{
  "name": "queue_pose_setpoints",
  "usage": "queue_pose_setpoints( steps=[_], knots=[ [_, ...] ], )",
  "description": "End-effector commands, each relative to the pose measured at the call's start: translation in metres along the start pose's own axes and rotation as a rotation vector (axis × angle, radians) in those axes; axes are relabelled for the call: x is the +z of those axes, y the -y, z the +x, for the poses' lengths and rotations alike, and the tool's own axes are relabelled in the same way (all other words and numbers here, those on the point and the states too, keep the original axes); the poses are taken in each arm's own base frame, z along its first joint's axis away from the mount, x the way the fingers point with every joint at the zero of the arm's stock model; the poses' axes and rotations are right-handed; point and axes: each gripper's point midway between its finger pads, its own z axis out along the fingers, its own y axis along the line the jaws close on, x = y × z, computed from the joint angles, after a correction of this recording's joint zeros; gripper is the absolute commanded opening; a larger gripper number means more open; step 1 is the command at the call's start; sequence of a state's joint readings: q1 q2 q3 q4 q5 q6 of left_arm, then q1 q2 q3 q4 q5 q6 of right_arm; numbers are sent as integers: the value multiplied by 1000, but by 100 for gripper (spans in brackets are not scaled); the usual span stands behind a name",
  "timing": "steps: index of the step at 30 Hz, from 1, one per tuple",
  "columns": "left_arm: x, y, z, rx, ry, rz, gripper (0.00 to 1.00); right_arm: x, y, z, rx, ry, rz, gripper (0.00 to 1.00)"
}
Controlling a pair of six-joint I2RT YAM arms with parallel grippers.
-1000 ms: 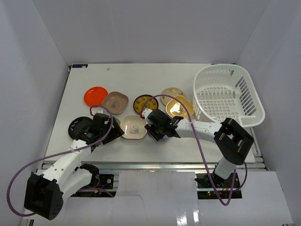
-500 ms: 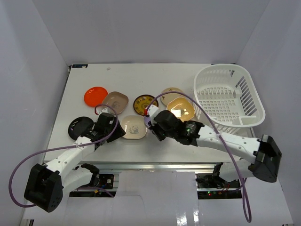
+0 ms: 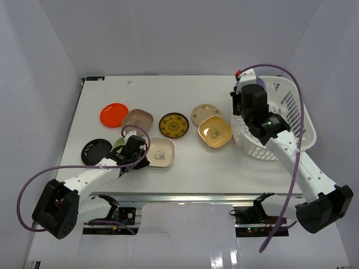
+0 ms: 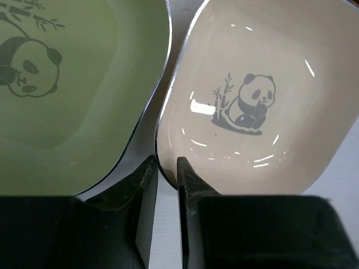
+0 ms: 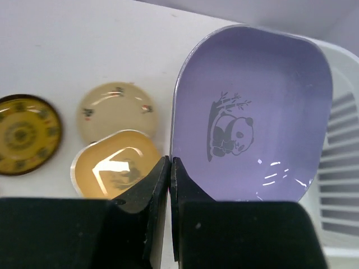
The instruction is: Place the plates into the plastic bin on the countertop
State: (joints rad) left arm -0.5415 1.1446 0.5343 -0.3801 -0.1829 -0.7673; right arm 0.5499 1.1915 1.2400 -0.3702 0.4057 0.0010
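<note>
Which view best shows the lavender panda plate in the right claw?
Right wrist: the lavender rounded-square panda plate takes up the upper right of the frame, rim pinched in the right claw. In top external the right arm hides it; left wrist misses it.

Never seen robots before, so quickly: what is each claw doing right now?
Left gripper: straddling the rim of the cream panda plate; grip cannot be told.
Right gripper: closed on the purple panda plate.
</note>
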Motion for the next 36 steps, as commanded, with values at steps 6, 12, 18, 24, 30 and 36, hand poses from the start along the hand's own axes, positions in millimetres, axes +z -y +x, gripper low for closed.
queue_pose_setpoints(
  steps=[6,12,18,24,30,36],
  knots=[
    [4,11,-12,56,39,-10,7,62,103,93,147,-242,231,8],
    [-8,19,-19,74,71,32,0,84,119,129,185,-343,276,8],
    [-57,55,-51,93,158,171,0,75,109,156,247,-386,265,26],
    [-106,116,-86,165,225,332,0,61,104,152,293,-357,245,77],
    [-127,191,-113,233,266,450,0,20,103,57,379,-78,162,79],
    [-117,286,-130,286,285,557,0,-84,112,-62,452,328,133,69]
  ],
)
